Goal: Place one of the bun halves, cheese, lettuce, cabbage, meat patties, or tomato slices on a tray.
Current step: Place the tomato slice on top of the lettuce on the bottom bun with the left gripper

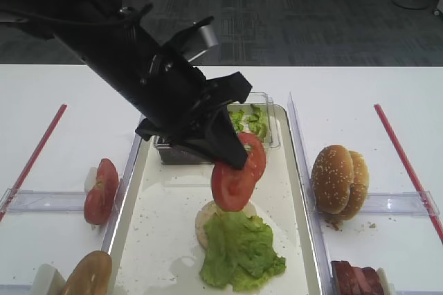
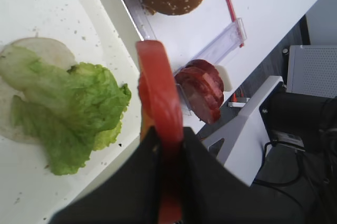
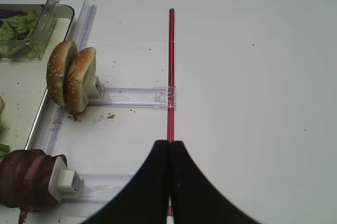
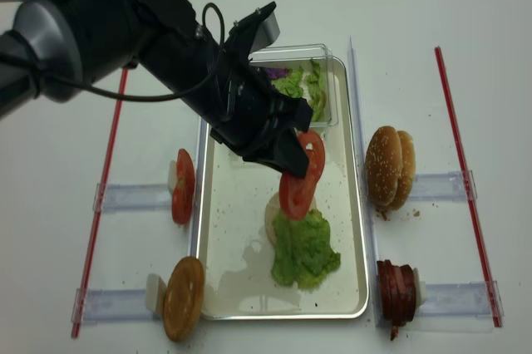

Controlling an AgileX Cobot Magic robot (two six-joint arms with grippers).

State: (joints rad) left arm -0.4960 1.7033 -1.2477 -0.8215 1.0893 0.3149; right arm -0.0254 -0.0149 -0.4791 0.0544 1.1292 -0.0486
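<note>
Tomato (image 1: 235, 183) hangs from my left end effector (image 1: 235, 155), which is clamped shut on the slice's upper edge; the slice dangles edge-on over the middle of the tray (image 1: 294, 170), just above the lettuce (image 1: 239, 250) that lies on a pale bun half (image 1: 202, 220). In the overhead views it looks like two overlapping slices, though I cannot tell for sure. I judge it light, wet and soft: it could slip or tear where I pinch it, so the rim with its firmer skin is the right place to hold, and I should move gently.

The lettuce is ruffled and springy, an uneven bed, so a slice released from height could slide off. Straight below is the lettuce; the tray floor to the left of the lettuce is bare. Behind my wrist stands the clear plastic box (image 1: 266, 125) of greens, and the tray's raised rim runs close on the right, so I would keep clear of both.

My right end effector (image 3: 169, 153) is closed on nothing, hovering over the bench (image 3: 253, 77) beside the red strip (image 3: 170, 66), well apart from the sesame buns (image 3: 71, 79).
</note>
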